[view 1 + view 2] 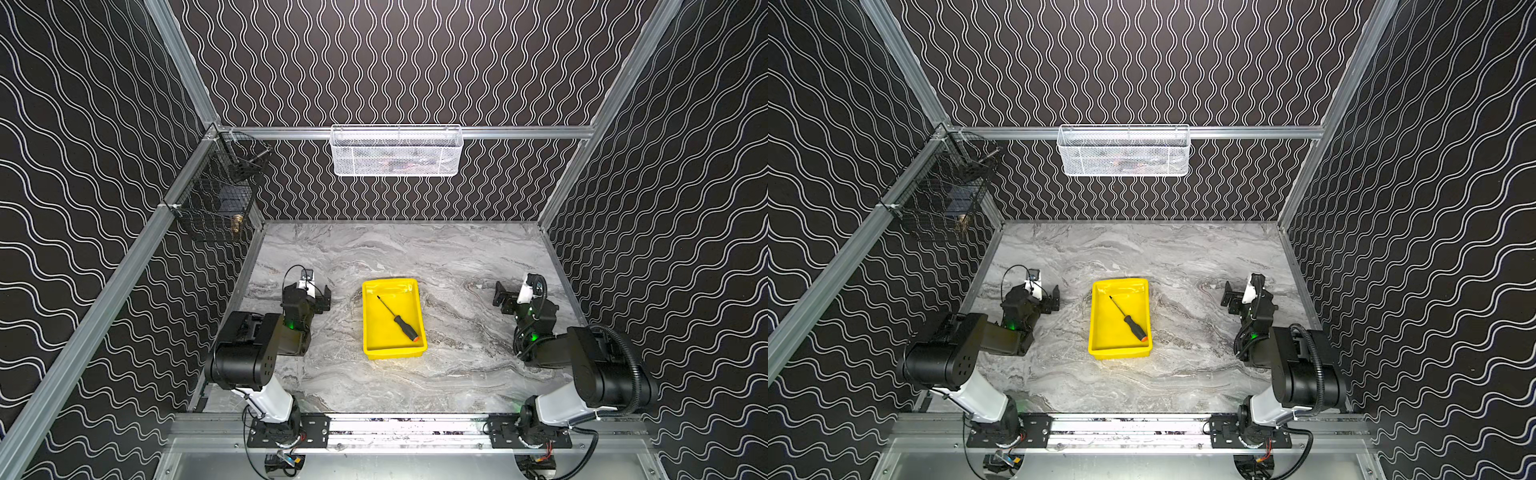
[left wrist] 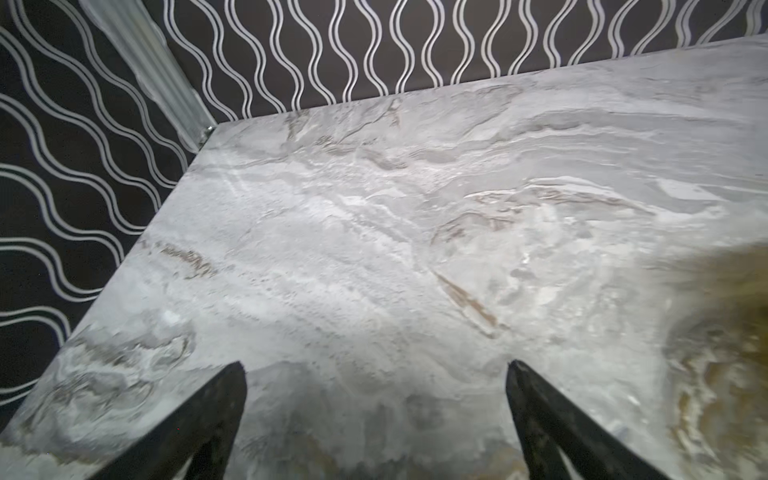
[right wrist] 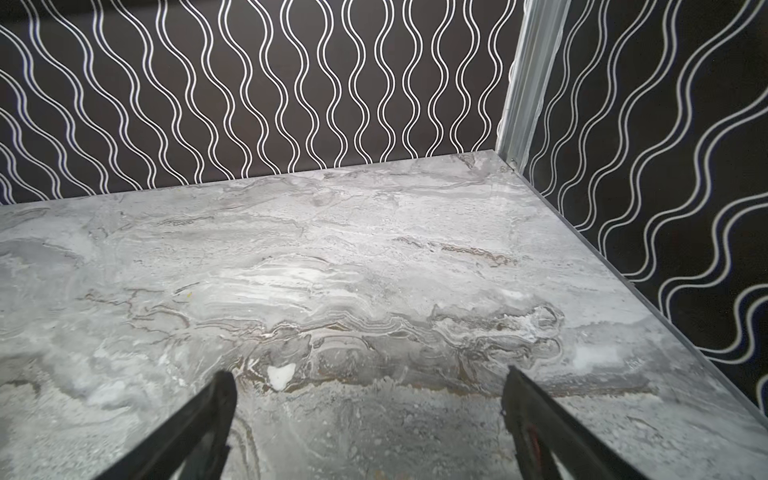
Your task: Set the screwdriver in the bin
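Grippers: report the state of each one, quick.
Left gripper: open, holding nothing.
Right gripper: open, holding nothing.

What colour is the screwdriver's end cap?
Orange; the screwdriver shows best in a top view.

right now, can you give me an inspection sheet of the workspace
surface: grey marbled table, only the bin on it
job's things: screwdriver lies diagonally inside yellow bin
clutter: nothing seen
tools: left tool and right tool open, empty, flanking the bin
cables: thin cable loop at left wrist, corrugated hose on right arm
surroundings: white mesh basket on back rail, black wire basket on left rail
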You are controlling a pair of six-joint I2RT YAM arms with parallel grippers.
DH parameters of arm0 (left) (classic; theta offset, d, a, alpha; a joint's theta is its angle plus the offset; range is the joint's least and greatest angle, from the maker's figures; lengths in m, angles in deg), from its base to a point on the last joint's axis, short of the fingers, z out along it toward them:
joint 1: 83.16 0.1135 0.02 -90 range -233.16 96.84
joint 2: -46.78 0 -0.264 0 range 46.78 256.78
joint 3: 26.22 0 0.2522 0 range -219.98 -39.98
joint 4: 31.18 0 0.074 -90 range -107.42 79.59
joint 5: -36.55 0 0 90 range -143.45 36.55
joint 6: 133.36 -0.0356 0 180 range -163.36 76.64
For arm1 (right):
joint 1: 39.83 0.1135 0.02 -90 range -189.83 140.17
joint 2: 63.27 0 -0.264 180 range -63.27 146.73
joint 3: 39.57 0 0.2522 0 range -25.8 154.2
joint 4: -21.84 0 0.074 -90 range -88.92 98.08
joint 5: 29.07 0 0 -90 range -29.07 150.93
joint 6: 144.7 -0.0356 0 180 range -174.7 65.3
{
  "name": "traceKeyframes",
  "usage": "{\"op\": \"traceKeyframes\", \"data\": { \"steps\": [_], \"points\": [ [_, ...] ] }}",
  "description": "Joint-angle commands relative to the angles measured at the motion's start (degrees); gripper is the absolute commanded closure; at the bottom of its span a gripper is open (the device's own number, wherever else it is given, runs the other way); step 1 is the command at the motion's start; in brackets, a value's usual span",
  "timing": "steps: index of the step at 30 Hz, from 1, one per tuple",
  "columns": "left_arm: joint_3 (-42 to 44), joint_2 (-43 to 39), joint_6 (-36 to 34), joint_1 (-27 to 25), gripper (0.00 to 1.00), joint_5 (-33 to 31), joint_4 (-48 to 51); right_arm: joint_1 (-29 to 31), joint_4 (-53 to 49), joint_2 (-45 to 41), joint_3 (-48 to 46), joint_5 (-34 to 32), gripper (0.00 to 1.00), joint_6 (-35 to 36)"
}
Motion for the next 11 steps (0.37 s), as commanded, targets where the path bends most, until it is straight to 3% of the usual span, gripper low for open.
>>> {"op": "traceKeyframes", "data": {
  "steps": [1, 11],
  "points": [
    [-0.4, 0.2, 0.8, 0.1, 0.01, 1.7, 0.2, 0.1, 2.2, 0.1, -0.3, 0.9, 0.00, -0.4],
    [0.0, 0.2, 0.8, 0.1, 0.01, 0.9, -0.5, 0.1, 1.9, 0.0, -0.2, 1.1, 0.00, -0.4]
  ]
}}
